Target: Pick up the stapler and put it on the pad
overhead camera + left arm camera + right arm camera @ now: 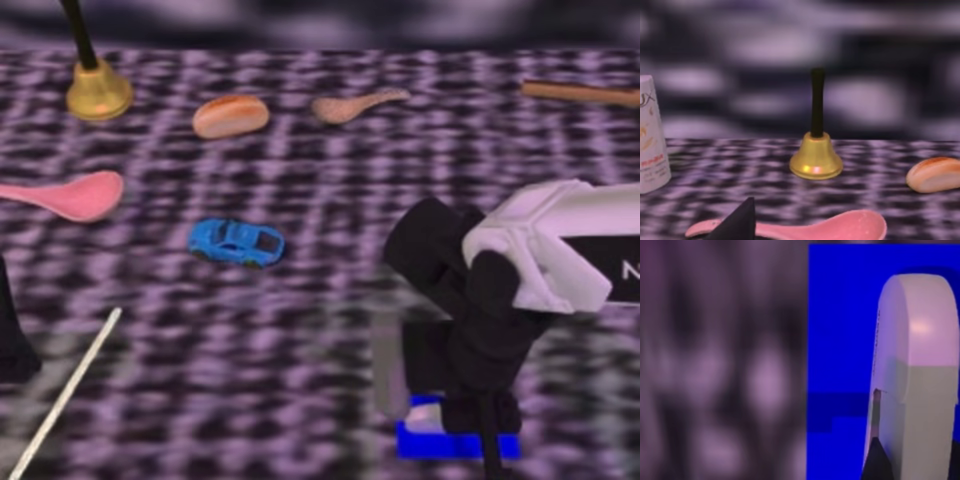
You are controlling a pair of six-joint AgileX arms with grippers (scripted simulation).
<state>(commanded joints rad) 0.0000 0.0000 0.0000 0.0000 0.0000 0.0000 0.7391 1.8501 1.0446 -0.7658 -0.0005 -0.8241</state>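
At the far left edge of the table the left arm sits parked, only a dark sliver of it showing, and I cannot tell how its claw stands. Beside it a long thin white stick lies slanted, with a pink spoon farther back and a brass bell with a black handle behind that. Toward the middle rest a bread roll, a tan wooden spoon and, nearer the front, the blue toy car. A brown stick lies at the back right. The right arm reaches in from the right, and its right gripper hangs down over the pad at the front right. The stapler shows large in the right wrist view, lying over the blue of the pad, its pale end also peeking out under the gripper from above. Whether the claw pinches it or has let go, I cannot tell.
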